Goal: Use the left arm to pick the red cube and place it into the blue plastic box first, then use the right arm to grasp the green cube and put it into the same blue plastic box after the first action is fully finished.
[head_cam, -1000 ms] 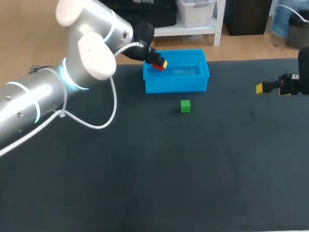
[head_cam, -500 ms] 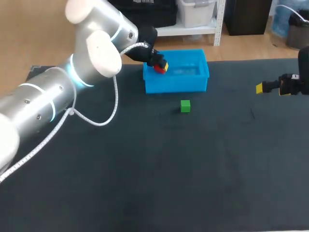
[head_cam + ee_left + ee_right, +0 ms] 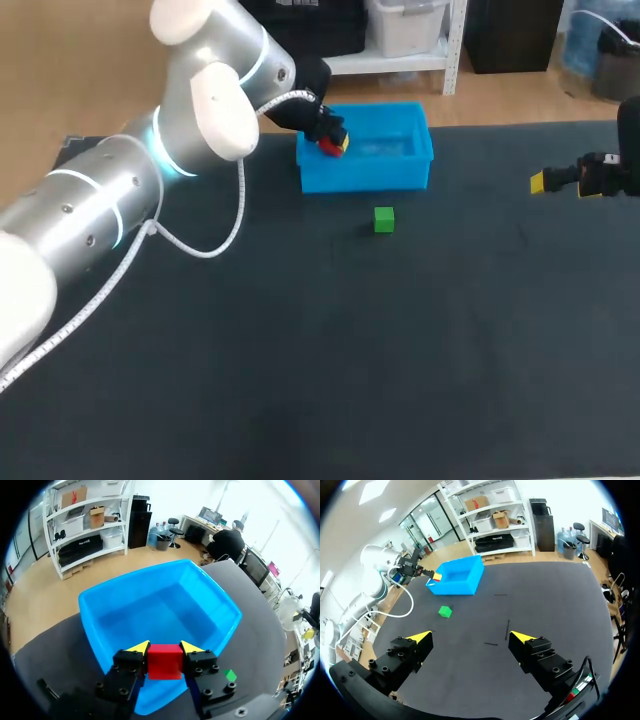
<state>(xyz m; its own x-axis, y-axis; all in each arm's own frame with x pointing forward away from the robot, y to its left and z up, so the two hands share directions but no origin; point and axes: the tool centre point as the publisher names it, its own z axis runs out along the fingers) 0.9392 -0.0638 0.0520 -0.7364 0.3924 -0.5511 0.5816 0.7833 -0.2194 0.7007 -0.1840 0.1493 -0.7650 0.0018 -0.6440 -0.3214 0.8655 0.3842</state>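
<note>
Pinching the red cube (image 3: 164,663), the left gripper (image 3: 165,649) hangs over the 9 o'clock rim of the blue box (image 3: 125,582). Risk: released here, the cube may clip the wall and bounce out. Dark matte tabletop (image 3: 350,350). Green cube (image 3: 384,219) at the box's 5 o'clock, well apart. Right gripper (image 3: 470,637) spread, at 3 o'clock.

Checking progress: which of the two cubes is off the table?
The red cube: the left gripper grips it between both fingers above the blue box. The green cube lies alone on the table near the box.
</note>
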